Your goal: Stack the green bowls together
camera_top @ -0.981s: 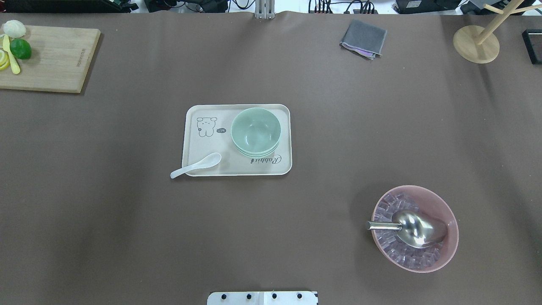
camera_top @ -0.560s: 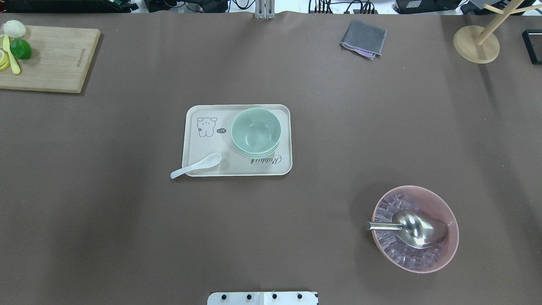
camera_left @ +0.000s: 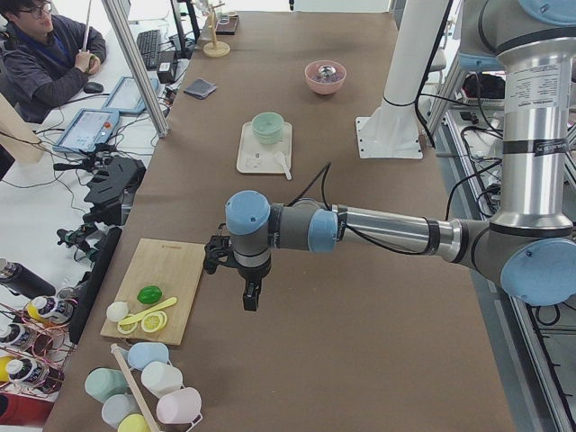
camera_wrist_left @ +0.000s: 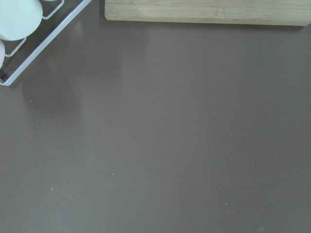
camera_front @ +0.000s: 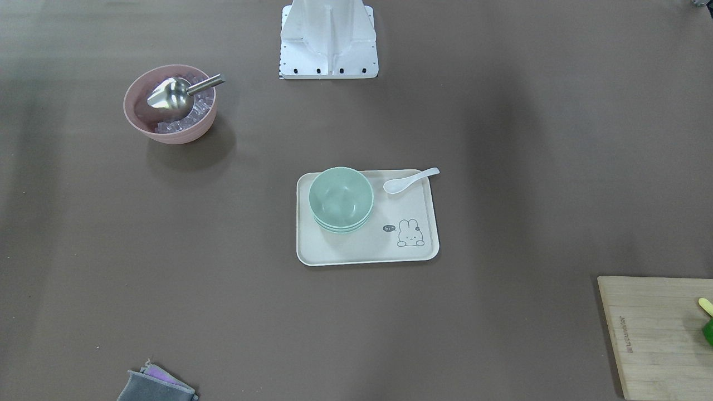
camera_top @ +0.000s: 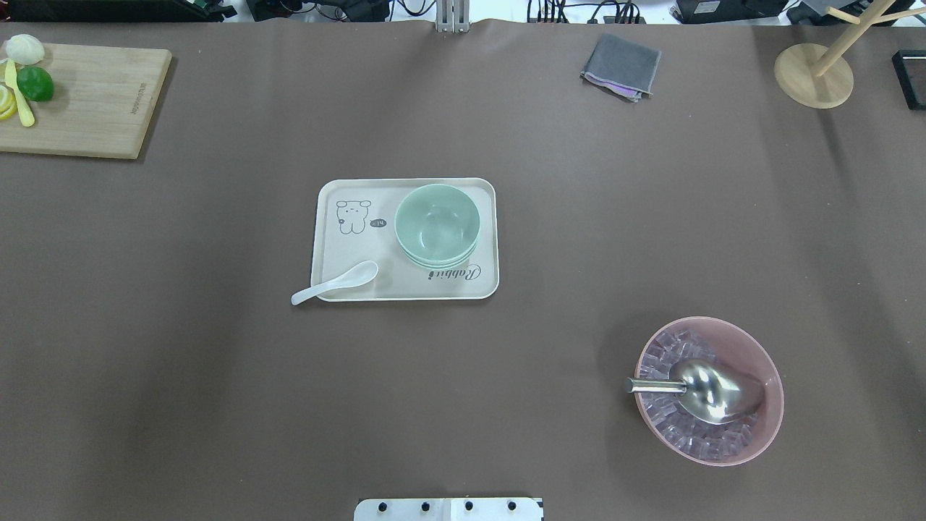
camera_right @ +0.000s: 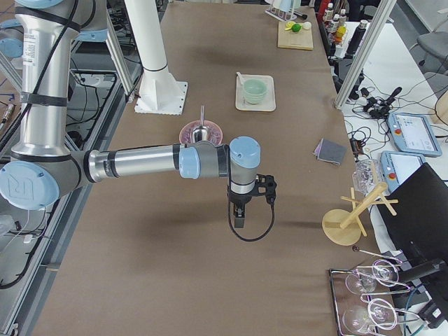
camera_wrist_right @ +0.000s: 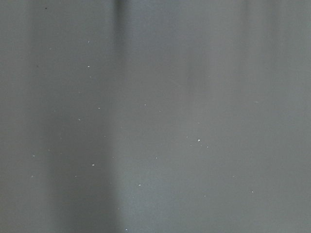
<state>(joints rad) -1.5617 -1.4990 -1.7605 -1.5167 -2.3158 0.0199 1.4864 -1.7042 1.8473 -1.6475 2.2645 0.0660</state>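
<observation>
Nothing on the table has shifted vs. a second ago. Green bowls (camera_top: 437,221): three nested in one upright stack on the right half of a cream tray (camera_top: 340,253) at mid-table. White spoon (camera_top: 336,282) lies at the tray's near-left corner, handle poking over the edge. Pink bowl (camera_front: 172,135) w/ metal scoop (camera_top: 712,391) sits well apart, toward the robot's right. Left gripper (camera_left: 251,297) hangs pointing down over bare table near a cutting board (camera_left: 166,279), far from the bowls; nothing seen in it, but can't tell how far it's parted. Right gripper (camera_right: 239,218) hangs likewise toward the table's other end; opening also can't be told.
</observation>
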